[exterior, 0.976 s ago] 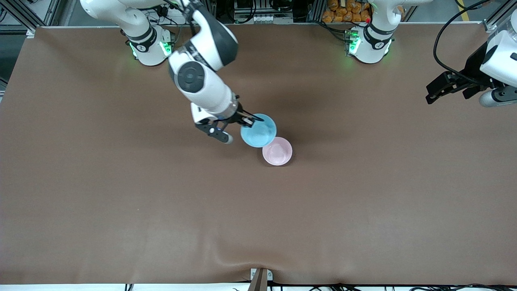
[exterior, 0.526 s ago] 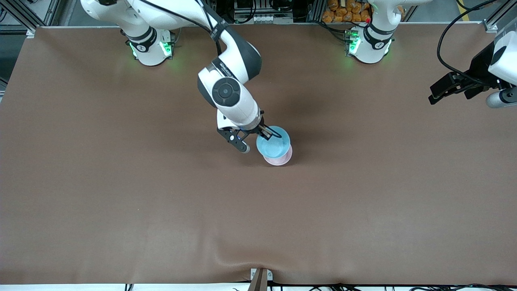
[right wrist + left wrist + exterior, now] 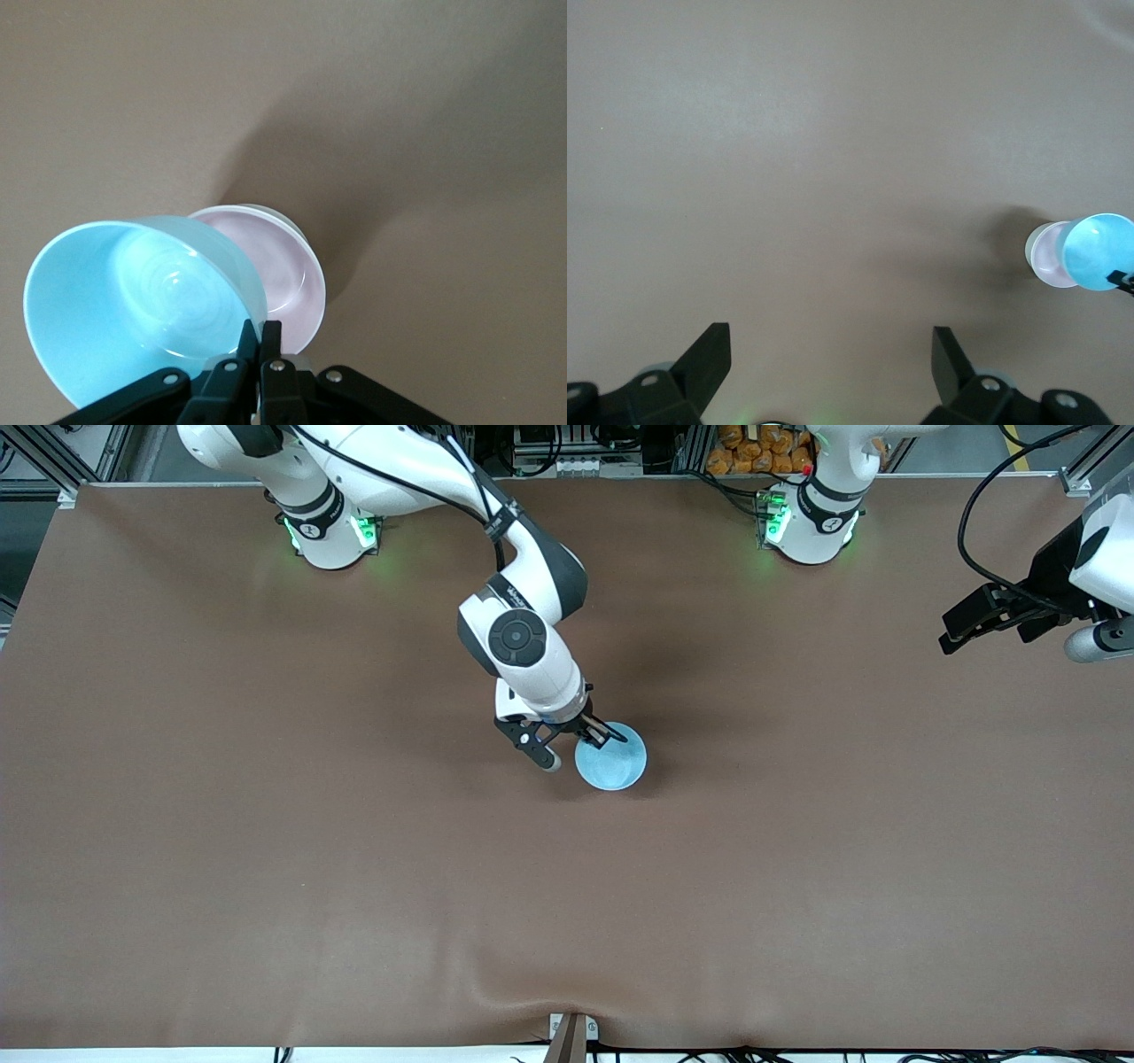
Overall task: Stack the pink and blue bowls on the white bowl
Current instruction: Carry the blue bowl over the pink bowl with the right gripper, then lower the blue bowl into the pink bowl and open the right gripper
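Clearly the right gripper (image 3: 595, 733) is pinching the rim of the blue bowl (image 3: 610, 762) with its fingers fully closed on the thin wall, one finger inside and one outside, and is carrying it over the middle of the table. Gripping by the rim is leaving the bowl's underside free, which I judge is what lets it nest into the bowl below. In the right wrist view the blue bowl (image 3: 146, 305) is hanging tilted, partly overlapping the pink bowl (image 3: 279, 274), which is sitting upright inside the white bowl (image 3: 282, 214); only a sliver of white rim is showing under the pink one. From the front camera the blue bowl is covering the stack entirely, so it seems to be nearly lined up, though the wrist view suggests it is not yet seated. The step in hand looks like the last one: lowering and levelling the blue bowl, then letting go.

The left gripper (image 3: 990, 615) is waiting with its fingers spread wide and nothing between them, up over the left arm's end of the table, well apart from the bowls. Its wrist camera is catching the stack from afar, the pink bowl (image 3: 1050, 257) beside the blue.

The table (image 3: 266, 850) is wearing a plain brown cloth, slightly rumpled along the edge nearest the front camera. Past the robot bases, cables and metal framing are showing.
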{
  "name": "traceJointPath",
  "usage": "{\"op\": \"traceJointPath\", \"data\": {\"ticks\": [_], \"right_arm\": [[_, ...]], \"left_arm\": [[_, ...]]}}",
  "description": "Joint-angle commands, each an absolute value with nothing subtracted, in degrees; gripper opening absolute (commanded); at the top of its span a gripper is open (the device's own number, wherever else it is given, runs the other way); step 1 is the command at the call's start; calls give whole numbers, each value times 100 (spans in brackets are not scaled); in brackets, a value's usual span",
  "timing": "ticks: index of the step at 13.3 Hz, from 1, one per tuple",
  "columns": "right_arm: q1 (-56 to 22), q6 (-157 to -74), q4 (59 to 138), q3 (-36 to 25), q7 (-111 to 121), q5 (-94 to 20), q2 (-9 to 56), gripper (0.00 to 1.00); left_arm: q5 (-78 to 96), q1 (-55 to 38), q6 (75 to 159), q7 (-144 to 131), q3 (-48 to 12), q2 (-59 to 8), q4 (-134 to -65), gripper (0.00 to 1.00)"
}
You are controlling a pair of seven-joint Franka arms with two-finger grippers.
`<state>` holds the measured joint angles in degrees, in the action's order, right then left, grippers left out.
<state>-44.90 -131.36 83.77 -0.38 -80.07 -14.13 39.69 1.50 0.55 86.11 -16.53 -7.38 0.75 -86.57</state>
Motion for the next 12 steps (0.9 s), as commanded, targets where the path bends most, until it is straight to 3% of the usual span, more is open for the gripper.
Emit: {"op": "traceJointPath", "data": {"ticks": [1, 12], "right_arm": [[-4614, -13280, 8429, -97, -8147, -1380, 4025, 0], [-4720, -13289, 8605, -123, -8262, -1327, 4008, 0]], "left_arm": [[246, 97, 8569, -1521, -747, 193, -8754, 100], [246, 97, 8578, -1520, -765, 193, -8754, 100]]}}
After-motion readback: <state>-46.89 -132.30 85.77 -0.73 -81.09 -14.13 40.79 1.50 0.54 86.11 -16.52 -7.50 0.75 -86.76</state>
